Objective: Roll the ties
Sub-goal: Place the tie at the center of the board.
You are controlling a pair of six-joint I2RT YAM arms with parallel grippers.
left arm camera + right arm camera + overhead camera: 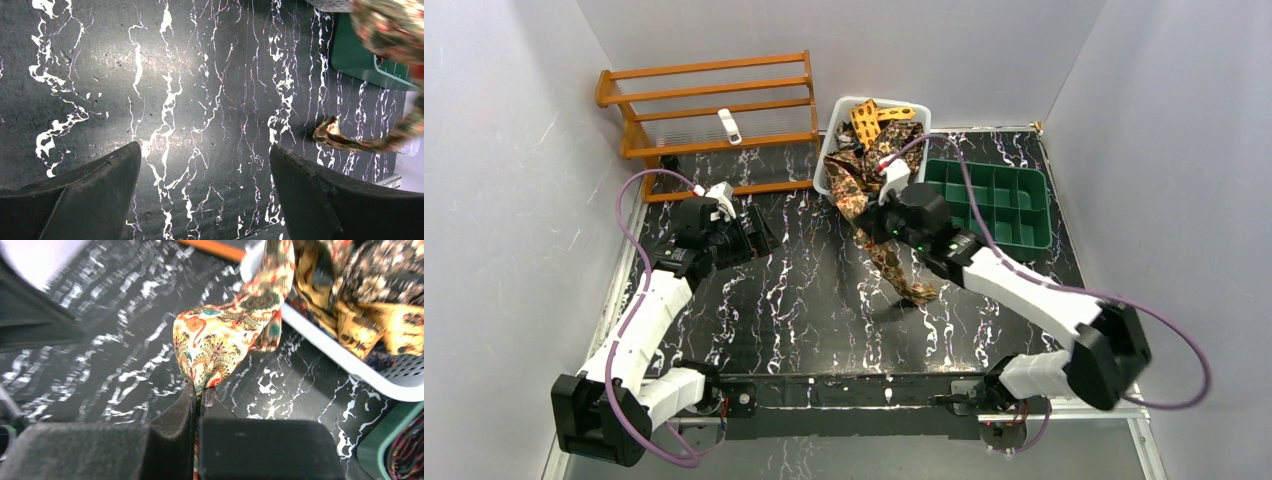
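Observation:
A patterned cream, red and green tie (215,340) trails out of the white basket (340,360) onto the dark marbled table. My right gripper (201,390) is shut on a fold of it, just in front of the basket. From above, this tie (894,262) runs from the basket (824,165) past the right gripper (879,222) toward the table's middle. More ties (874,125) in yellow and brown prints are heaped in the basket. My left gripper (205,150) hangs open over bare table at the left (749,235); the tie's end (340,140) lies off to its right.
A green compartment tray (994,200) stands right of the basket. A wooden rack (714,110) stands at the back left. Grey walls close in the table on three sides.

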